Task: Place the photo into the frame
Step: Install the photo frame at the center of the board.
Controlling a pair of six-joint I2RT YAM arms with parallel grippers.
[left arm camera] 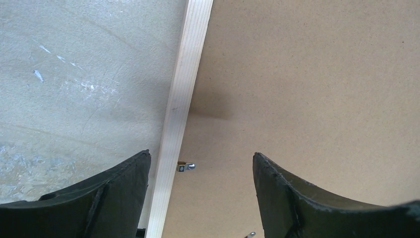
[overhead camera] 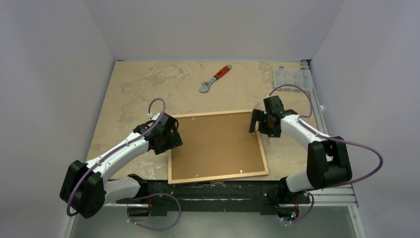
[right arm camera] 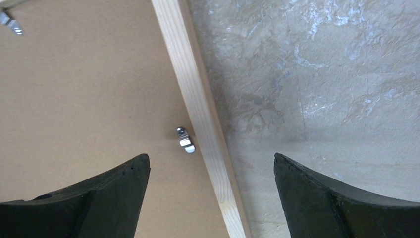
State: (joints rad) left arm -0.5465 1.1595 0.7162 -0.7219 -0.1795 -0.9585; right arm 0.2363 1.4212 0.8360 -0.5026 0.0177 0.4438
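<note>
You have one frame (overhead camera: 218,177), one brown backing board (overhead camera: 218,144), one orange-handled wrench (overhead camera: 214,79), one clear plastic box (overhead camera: 289,77). Two grippers: left gripper (overhead camera: 172,143), right gripper (overhead camera: 254,124). Each wrist view shows you two metal clips (left arm camera: 185,166).

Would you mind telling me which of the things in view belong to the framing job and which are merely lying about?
Belong to the job: wooden frame, back up; brown backing board in it; metal clip; left gripper and right gripper, both open.

Just lying about: orange-handled wrench; clear compartment box.
</note>
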